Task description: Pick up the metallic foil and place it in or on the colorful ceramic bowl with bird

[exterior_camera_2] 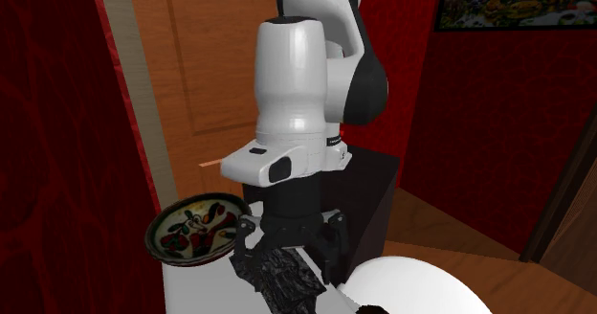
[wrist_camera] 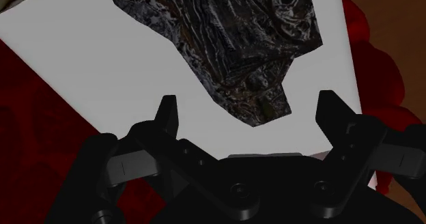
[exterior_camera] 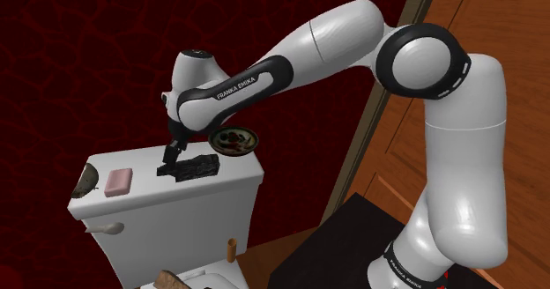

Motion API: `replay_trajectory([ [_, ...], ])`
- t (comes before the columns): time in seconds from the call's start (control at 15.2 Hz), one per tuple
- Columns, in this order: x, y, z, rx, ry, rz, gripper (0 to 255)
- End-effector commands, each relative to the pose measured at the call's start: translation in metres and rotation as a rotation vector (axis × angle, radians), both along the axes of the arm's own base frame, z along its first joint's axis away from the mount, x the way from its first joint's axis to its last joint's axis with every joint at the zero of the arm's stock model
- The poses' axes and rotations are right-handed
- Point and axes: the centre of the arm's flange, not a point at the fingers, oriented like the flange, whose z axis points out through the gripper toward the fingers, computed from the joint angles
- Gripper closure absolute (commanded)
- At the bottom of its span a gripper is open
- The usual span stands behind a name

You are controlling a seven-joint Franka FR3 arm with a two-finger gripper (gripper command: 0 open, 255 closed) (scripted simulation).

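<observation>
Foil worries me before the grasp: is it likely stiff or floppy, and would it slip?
The foil looks crumpled and thin, so probably light and crushable rather than stiff. Its wrinkled surface should resist slipping. Lying flat on the smooth lid, it may slide if pushed.

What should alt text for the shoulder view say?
The black gripper hangs over dark crumpled foil on a white toilet tank lid. A patterned bowl sits beside the foil; a pink bar lies on its other side.

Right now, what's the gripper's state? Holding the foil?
Gripper: open, fingers apart, holding nothing; the foil lies just ahead, not clasped.
</observation>
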Motion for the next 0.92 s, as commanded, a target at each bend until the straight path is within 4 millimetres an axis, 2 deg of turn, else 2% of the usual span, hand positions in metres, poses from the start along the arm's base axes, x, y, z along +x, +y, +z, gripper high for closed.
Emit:
replay_trajectory([
  [0.0,0.003,0.005,-0.011,0.000,-0.002,0.004,0],
  [0.33,0.008,0.008,-0.034,0.000,-0.002,0.004,0],
  [0.86,0.008,0.008,-0.034,0.000,-0.002,0.004,0],
])
